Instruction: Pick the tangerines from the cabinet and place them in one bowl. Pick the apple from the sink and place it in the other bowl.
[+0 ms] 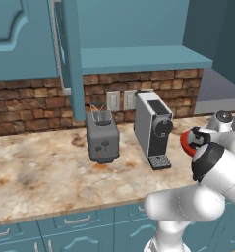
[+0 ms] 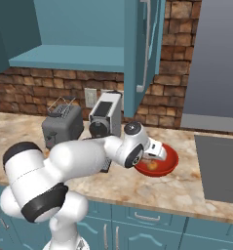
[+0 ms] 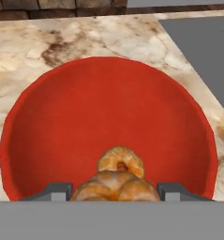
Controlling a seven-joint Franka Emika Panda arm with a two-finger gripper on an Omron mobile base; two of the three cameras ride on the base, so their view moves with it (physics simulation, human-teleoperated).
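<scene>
Your gripper [image 3: 114, 191] hangs just above the red bowl [image 3: 62, 122], which sits on the marbled counter [image 1: 40, 167]. In the hand view the two dark fingertips [image 3: 55, 191] flank a browner tangerine [image 3: 114, 187] with a pale top; the jaws are closed against its sides, holding it over the bowl's near edge. Just past it, a second tangerine [image 3: 121, 161] lies on the bowl's floor, so close to the held fruit that you cannot tell whether they touch.

From the right base view, the white arm [image 2: 79, 158] reaches across the counter, and the hand covers the bowl's left side. An orange fruit shows inside the bowl beneath the hand.

To the left of the bowl stands a tall coffee machine [image 1: 153, 129], near the arm's forearm. Further left is a grey toaster [image 1: 102, 135]. Both rest on the counter in front of the brick wall [image 1: 25, 103], which carries pale outlets [image 1: 114, 101].

Above, the teal cabinet [image 1: 138, 56] stands open, its door [image 1: 72, 54] swung outward, the flat shelf bare where you can see it.

To the right of the bowl lies a flat dark grey surface [image 2: 220, 166], set into the counter.

Teal drawers [image 1: 74, 224] with silver handles run below the counter edge.
</scene>
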